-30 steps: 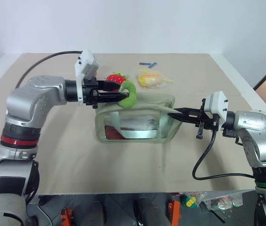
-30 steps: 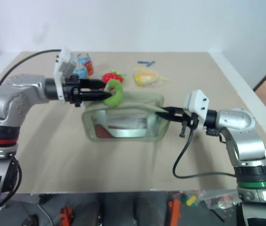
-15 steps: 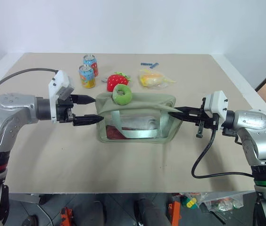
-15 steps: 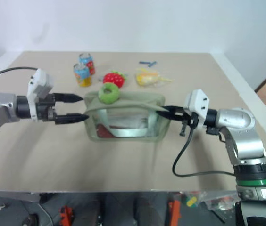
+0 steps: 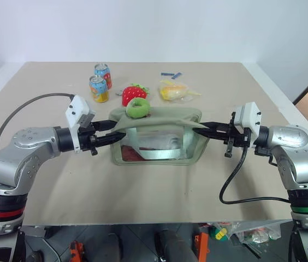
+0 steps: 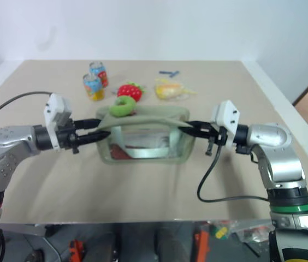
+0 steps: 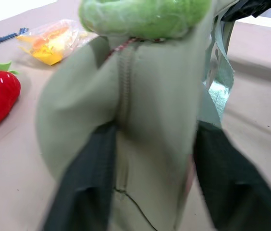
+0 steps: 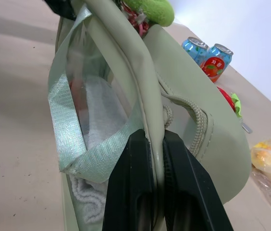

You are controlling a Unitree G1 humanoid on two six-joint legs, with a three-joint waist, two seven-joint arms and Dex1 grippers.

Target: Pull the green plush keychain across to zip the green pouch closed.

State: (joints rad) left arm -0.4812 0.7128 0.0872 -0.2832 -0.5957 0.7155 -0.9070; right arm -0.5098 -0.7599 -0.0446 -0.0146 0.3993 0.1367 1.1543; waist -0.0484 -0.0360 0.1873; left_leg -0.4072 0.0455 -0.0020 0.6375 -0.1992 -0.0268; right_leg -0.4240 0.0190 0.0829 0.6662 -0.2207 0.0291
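The pouch (image 5: 159, 136) stands upright at the middle of the table (image 5: 143, 191), held only at its right end. The right gripper (image 5: 204, 126) is clenched on the fabric at the pouch's right end; in the right wrist view its 2 fingers (image 8: 134, 192) pinch the edge seam between them. The left gripper (image 5: 110, 131) straddles the pouch's left end flap; in the left wrist view 1 finger (image 7: 85, 187) lies on each side of the fabric, not yet closed on it. The keychain (image 5: 138, 107) rests on the pouch top near its left end, free of both grippers. Behind the pouch lie a strawberry plush (image 5: 132, 93), 2 cans (image 5: 99, 88) and a yellow packet (image 5: 176, 90). A white cloth (image 8: 97, 130) shows through the clear side panel.
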